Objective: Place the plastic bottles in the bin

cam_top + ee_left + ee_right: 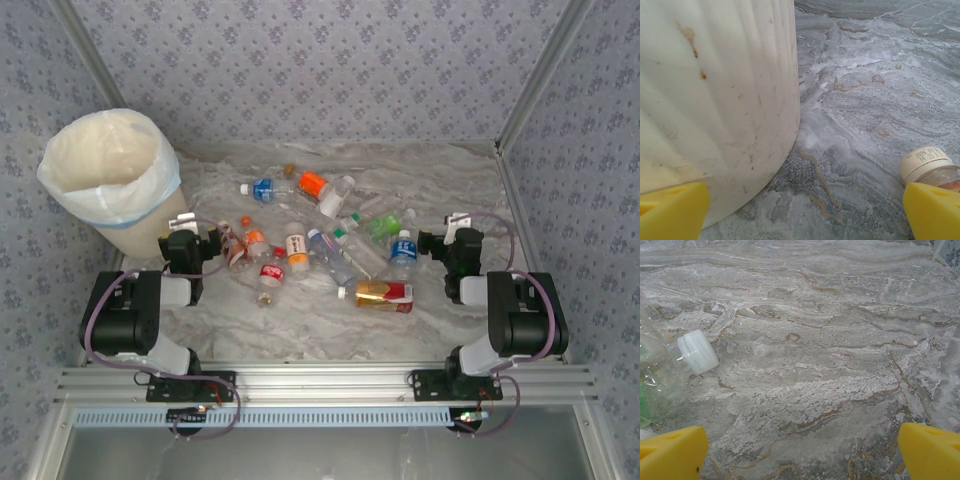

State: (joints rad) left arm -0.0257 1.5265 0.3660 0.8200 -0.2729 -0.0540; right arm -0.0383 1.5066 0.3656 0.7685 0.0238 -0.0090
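Note:
Several small clear plastic bottles (300,245) lie scattered across the middle of the marbled table, with orange, blue, red, green and gold labels. The tall cream bin (112,180) with a white liner stands at the far left. My left gripper (183,228) is low beside the bin's base, open and empty; the bin's wall (715,100) sits close on the left and a cream-capped bottle (927,167) by the right finger. My right gripper (458,228) is open and empty over bare table, a white-capped bottle (697,351) with a green label to its left.
The table (300,330) is walled by patterned panels at the back and sides. A gold and red bottle (380,294) lies nearest the front. An aluminium rail (320,382) carrying both arm bases runs along the near edge.

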